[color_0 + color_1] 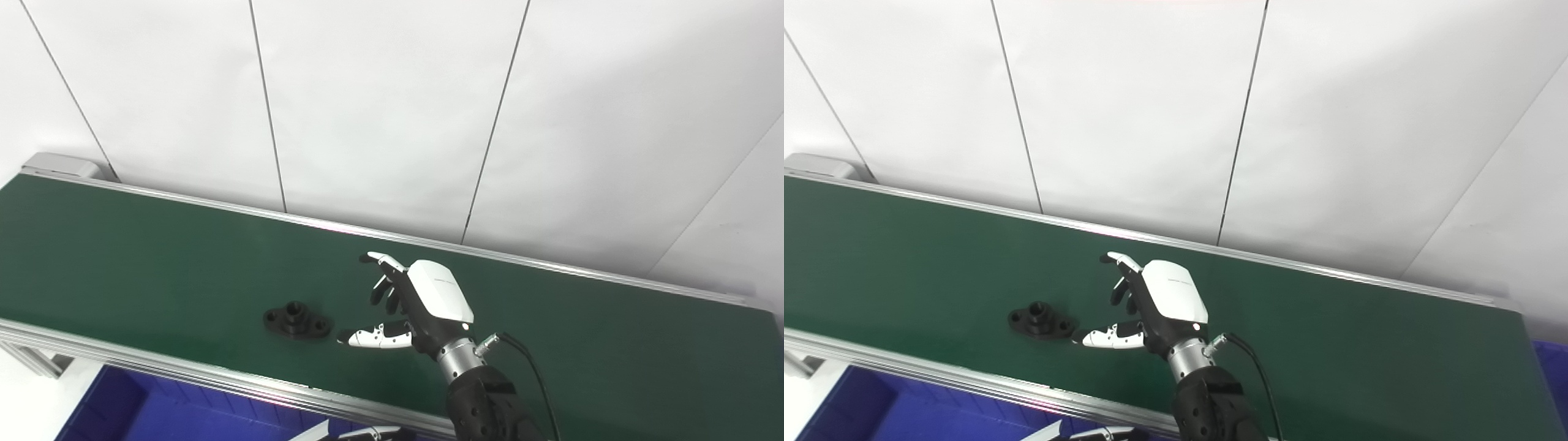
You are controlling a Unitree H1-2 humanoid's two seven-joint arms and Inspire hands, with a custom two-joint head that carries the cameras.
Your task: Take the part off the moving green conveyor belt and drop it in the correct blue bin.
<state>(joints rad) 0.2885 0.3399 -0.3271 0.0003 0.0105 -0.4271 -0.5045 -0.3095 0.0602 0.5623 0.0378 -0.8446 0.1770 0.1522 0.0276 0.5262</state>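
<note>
Flange (pixel 297 320) lies just left of our right robot hand (pixel 407 306) | long axis along the conveyor belt (pixel 122 257) | fingers spread wide, empty | left robot hand (pixel 361 433) barely visible, state unclear.

The green conveyor belt (pixel 153 257) carries one black flanged part (pixel 297 320), lying near its front rail.

A plain white wall (pixel 380 98) of wide panels, split by thin dark slanted seams (pixel 269 110), fills the upper half under soft, even lighting.
</note>
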